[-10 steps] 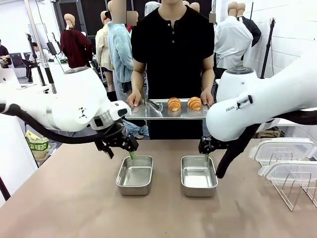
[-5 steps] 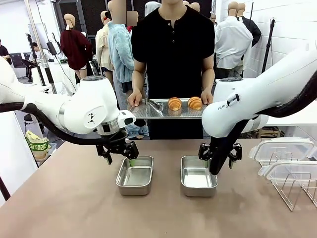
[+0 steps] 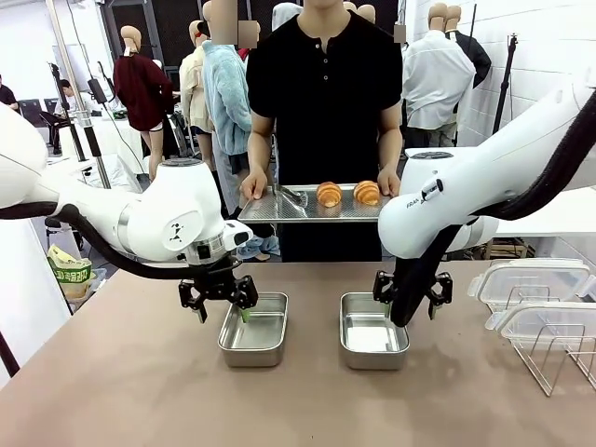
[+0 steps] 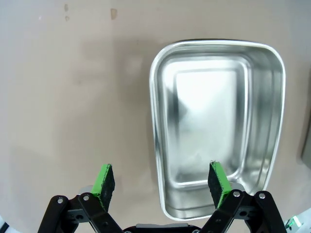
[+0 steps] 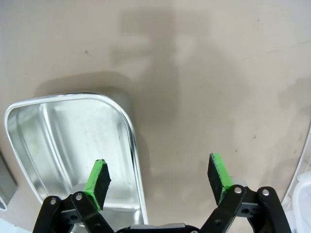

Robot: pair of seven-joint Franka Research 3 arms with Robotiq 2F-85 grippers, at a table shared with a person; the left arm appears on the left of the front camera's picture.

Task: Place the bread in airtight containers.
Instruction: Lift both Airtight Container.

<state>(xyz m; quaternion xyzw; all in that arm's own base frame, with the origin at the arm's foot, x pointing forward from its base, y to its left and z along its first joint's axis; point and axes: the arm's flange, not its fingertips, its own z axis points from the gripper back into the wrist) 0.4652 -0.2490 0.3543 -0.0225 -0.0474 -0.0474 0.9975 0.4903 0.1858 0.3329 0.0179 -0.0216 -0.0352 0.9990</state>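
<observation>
Two tubs stand empty, open tabletop (image 3: pixel 140 391) all around; left gripper (image 4: pixel 160 177), spread wide, straddles the left tub (image 4: pixel 152 97) rim; right gripper (image 5: pixel 158 177), likewise wide, the right tub (image 5: pixel 132 133) rim.

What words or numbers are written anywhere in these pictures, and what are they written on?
"FRA...": small black letters on the right arm; the rest is too small to read.
Left arm: a small black mark, not readable letters.
Green bag beside the table at the left: print, too blurred to read.
Left steel container and right steel container: no writing.
</observation>
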